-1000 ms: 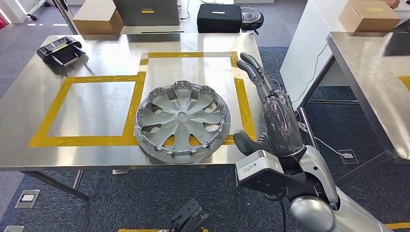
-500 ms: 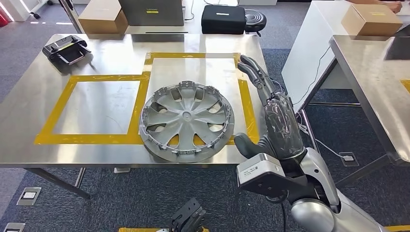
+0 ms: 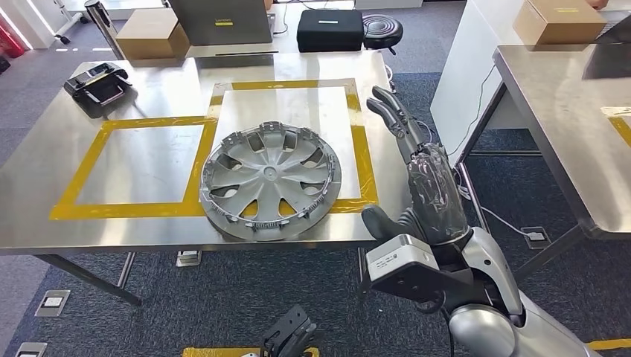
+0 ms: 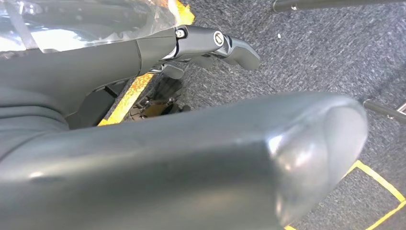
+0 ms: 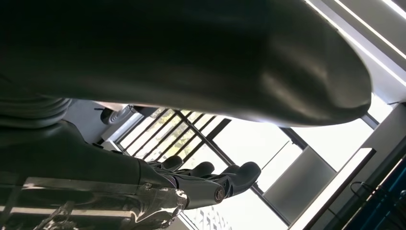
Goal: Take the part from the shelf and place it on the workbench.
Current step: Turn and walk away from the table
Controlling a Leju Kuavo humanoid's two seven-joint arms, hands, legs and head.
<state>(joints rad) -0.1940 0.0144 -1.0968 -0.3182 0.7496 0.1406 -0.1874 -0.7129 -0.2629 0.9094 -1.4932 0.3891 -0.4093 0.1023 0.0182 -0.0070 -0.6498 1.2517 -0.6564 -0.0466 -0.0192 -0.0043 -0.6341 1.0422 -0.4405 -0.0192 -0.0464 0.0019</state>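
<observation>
Whole scene shifted with the camera, hubcap (image 3: 271, 181) on workbench (image 3: 149, 230), right robot hand (image 3: 417, 167) spread wide beside it, holding nothing.

Left of the wheel cover (image 3: 271, 181), bare worktop (image 3: 141, 160) lies open to a hand; a black controller (image 3: 97, 81) stands at the far-left corner.

head: high, faces down at workbench (image 3: 149, 223) | wrists: close behind hands
</observation>
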